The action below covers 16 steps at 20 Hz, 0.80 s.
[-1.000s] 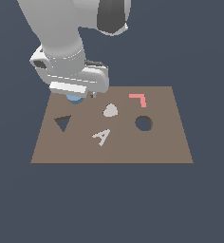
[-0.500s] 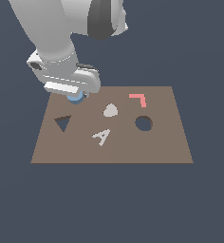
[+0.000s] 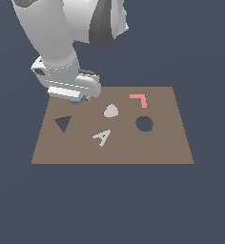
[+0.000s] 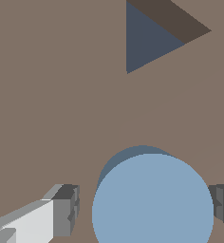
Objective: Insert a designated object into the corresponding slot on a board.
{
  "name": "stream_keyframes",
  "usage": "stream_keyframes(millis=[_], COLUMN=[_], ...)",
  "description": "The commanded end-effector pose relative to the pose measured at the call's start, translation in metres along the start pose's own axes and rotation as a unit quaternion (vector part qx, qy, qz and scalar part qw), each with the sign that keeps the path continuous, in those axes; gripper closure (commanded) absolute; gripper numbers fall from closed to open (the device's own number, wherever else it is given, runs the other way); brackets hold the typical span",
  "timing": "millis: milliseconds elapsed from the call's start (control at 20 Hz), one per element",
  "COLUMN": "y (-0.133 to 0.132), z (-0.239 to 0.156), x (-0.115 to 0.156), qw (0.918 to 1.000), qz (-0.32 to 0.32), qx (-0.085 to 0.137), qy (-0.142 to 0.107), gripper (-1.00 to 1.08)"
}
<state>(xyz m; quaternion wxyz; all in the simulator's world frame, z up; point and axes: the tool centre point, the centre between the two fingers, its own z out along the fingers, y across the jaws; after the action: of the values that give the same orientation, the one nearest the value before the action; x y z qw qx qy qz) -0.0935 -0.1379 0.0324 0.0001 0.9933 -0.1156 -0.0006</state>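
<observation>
The light-blue round disc [image 4: 153,201] lies flat on the brown board [image 3: 148,147], near its far corner on the exterior view's left. In the exterior view only a sliver of the disc [image 3: 76,101] shows under the hand. My gripper [image 3: 79,98] is down over it and open. In the wrist view the gripper [image 4: 144,210] straddles the disc: one finger [image 4: 65,211] stands a small gap away and the other finger [image 4: 223,206] sits at the disc's edge. The round slot [image 3: 144,124] is a dark hole toward the exterior view's right, well away from the gripper.
A dark triangular hole [image 3: 63,123] is cut in the board close to the gripper, also seen as the triangular hole [image 4: 152,35]. A white rounded-triangle piece [image 3: 111,111], a pink L-shaped piece [image 3: 139,99] and a white letter A [image 3: 101,137] are on the board.
The hand has come lower over the disc and shifted slightly toward the exterior view's left. The disc and the other pieces have not moved.
</observation>
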Motion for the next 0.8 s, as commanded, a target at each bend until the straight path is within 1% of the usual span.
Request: stream_keyframes(millis=[0,50,750], y=[0.0001,0.0001,0.0003], z=[0.0026,0.0026,0.0015], x=[0.0002,0.0002,0.0009], qw=[1.0000,1.0000,1.0000], qz=[0.000,0.000,-0.003], qx=[0.000,0.000,0.000], qy=[0.000,0.000,0.001], gripper=[-0.92,1.08,1.08])
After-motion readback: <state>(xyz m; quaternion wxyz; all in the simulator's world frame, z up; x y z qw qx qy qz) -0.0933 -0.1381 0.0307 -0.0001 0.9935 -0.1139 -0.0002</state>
